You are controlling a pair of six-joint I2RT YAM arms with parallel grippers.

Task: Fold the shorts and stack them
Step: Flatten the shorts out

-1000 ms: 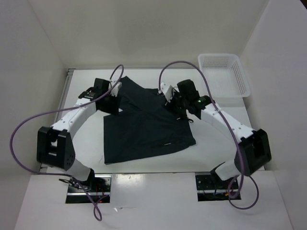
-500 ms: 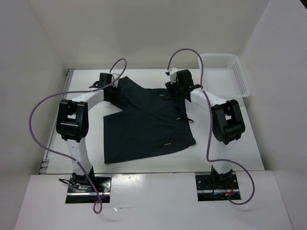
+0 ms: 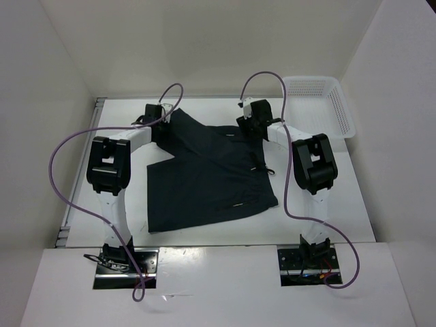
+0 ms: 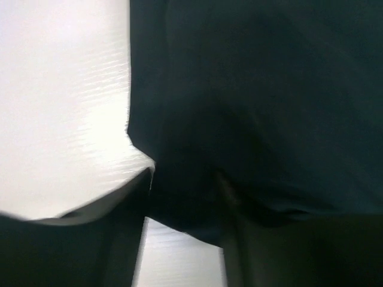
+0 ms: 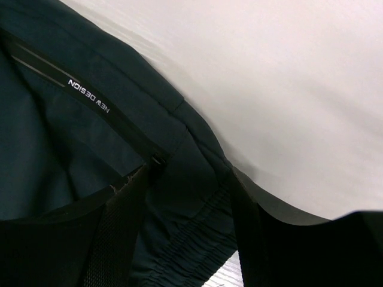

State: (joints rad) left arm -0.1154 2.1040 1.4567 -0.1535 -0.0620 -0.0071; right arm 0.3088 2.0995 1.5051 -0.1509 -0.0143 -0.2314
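Left gripper (image 4: 185, 176): jaws parted, nothing clamped. The dark fabric edge sits in the gap, with pale table showing below it.

Right gripper (image 5: 188, 173): jaws also parted, straddling the waistband (image 5: 137, 113) beside a strip printed "NEW DESIGN" (image 5: 90, 95). Fabric not pinched.

The shorts (image 3: 204, 177) lie spread on the table (image 3: 320, 197), left of the white basket (image 3: 319, 105) and nearer the arm bases than it. Right gripper sits at the shorts' corner closest to the basket, near it but apart. Left gripper sits at the far corner farthest from the basket. The 2 grippers are well apart, with the fabric spanning between them.
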